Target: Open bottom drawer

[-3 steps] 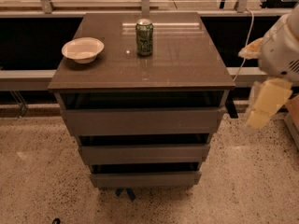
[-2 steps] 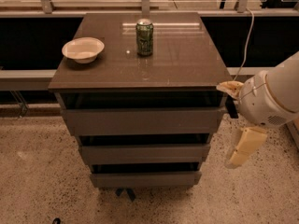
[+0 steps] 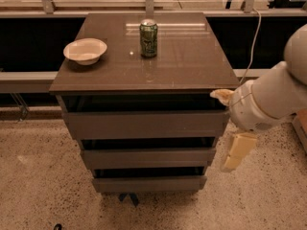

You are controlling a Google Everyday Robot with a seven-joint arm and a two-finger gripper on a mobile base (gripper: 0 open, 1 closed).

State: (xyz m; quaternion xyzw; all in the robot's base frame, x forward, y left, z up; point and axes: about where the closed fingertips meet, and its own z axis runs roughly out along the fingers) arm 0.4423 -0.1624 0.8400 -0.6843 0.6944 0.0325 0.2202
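- Cabinet, grey-brown with a flat glossy top, stands on a speckled floor and carries three handleless drawer fronts stacked one under another.
- Bottom drawer is the lowest and narrowest-looking front, just above the floor, with a dark band separating it from the middle drawer above it.
- The top drawer is the widest and tallest front, and sits right under the cabinet's top.
- A pale bowl rests upright on the left part of the top, near the left edge.
- A green can stands upright towards the back of the top, near its middle and well apart from the bowl.
- The gripper hangs off the cabinet's right side, level with the top and middle drawers, higher than the bottom drawer and to its right.
- It holds nothing that can be seen, and it is spread wide open.
- The white arm reaches in from the right edge of the view, with a cream part close to the front right corner of the cabinet's top.
- A thin cable runs down behind the arm.
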